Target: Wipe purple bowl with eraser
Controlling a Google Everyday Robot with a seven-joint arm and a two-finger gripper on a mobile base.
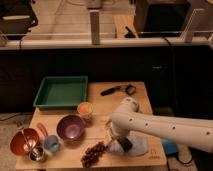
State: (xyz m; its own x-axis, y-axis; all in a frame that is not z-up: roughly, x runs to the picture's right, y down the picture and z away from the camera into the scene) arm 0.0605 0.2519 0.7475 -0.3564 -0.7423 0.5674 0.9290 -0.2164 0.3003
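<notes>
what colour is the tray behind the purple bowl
The tray is green, plain in the camera view. The gripper is down at the blue-grey cloth.

Gripper [123,144] over cloth [141,147], blurred, part-hidden

The glossy purple bowl [70,127] sits upright; the dark eraser [126,145] lies apart, by the end effector [121,140].
</notes>
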